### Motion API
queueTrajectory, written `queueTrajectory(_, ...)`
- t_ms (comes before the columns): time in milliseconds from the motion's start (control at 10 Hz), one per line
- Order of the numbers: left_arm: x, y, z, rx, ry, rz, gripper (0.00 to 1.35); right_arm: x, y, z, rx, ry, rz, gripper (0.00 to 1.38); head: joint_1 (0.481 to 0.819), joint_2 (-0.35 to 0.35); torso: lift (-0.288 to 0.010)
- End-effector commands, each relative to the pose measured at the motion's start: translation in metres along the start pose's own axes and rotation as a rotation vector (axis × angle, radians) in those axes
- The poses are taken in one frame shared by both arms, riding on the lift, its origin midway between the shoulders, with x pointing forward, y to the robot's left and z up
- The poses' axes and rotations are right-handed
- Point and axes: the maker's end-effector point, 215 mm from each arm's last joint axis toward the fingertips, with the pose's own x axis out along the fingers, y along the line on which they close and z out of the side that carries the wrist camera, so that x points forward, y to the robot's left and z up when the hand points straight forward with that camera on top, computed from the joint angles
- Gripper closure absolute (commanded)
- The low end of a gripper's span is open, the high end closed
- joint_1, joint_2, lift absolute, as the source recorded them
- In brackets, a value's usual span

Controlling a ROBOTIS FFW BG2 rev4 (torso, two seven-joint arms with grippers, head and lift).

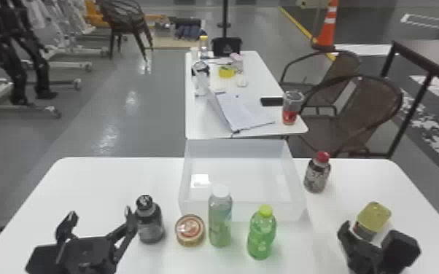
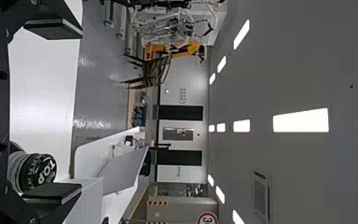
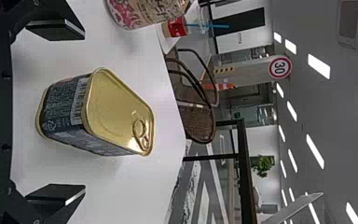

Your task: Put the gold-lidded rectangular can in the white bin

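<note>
Over the table (image 1: 94, 182), near right, the right end effector (image 3: 58, 112) gapes, presumably to straddle the gold-lidded can (image 3: 109, 109); the left end effector (image 1: 100, 213) hangs open.

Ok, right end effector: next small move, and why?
I'd ease the right end effector slightly forward, fingers kept open, before closing. The gold-lidded can stands upright on the table, lined up between the spread fingers, with a gap on both sides and neither finger touching it. Whether it's already deep enough to grip is hard to judge.
</note>
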Motion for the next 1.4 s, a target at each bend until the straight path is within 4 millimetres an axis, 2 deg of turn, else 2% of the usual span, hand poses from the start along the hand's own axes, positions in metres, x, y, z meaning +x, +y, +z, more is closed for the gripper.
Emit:
queueTrajectory(0, -0.001, 0.003, 0.001, -0.005, -0.005, 0.002, 0.15, 0.002, -0.007, -0.002, -0.001, -0.010, -0.033, 0.14, 0.549, 0.000, -0.100)
queueTrajectory(100, -0.003, 0.004, 0.001, -0.007, -0.005, 0.004, 0.15, 0.005, -0.012, -0.001, 0.012, -0.014, -0.057, 0.14, 0.549, 0.000, -0.100)
queueTrajectory(300, -0.005, 0.004, -0.001, -0.011, -0.001, 0.004, 0.15, 0.017, -0.023, 0.013, 0.020, -0.039, -0.074, 0.14, 0.549, 0.000, -0.100)
queueTrajectory(400, -0.005, 0.003, 0.000, -0.009, -0.003, 0.003, 0.15, 0.023, -0.023, 0.017, 0.016, -0.045, -0.073, 0.14, 0.549, 0.000, -0.100)
queueTrajectory(900, -0.005, 0.003, -0.001, -0.012, -0.001, 0.003, 0.15, 0.049, 0.005, 0.033, -0.001, -0.053, -0.025, 0.14, 0.549, 0.000, -0.100)
queueTrajectory(1300, -0.005, 0.004, -0.002, -0.014, 0.002, 0.003, 0.15, 0.050, -0.001, 0.021, 0.001, -0.025, -0.038, 0.14, 0.549, 0.000, -0.100)
